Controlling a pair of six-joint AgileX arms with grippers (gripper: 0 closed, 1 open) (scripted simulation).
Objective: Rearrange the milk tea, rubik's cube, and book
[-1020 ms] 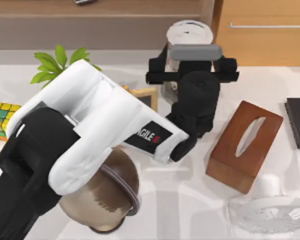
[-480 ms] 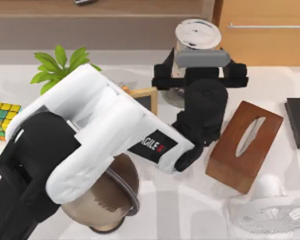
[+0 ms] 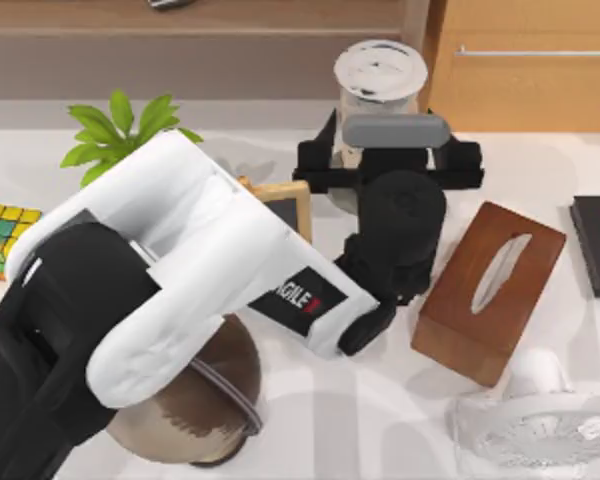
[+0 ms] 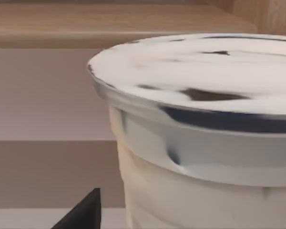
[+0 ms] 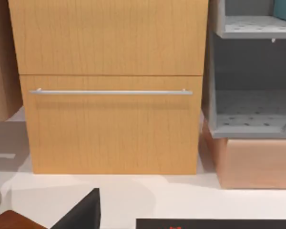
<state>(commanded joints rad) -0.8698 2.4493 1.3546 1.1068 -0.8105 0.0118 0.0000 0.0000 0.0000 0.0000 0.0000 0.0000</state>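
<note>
Since half a second ago, the left gripper (image 3: 380,150) and the milk tea (image 3: 380,75) moved back toward the plant (image 3: 120,125). Its jaws seem closed on the cup; the cup could slip or tip if the grip is low.

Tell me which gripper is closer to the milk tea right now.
Left. The left gripper is right at the milk tea; the right arm is parked off toward the drawer cabinet.

The white counter (image 3: 380,400) carries the rubik's cube (image 3: 2,238) at its left edge, a green plant (image 3: 120,128), a small framed slate (image 3: 285,200), a brown bowl (image 3: 195,420), a wooden tissue box (image 3: 490,290), a glass dish (image 3: 540,432) and a black book (image 3: 596,245) at its right edge.
</note>
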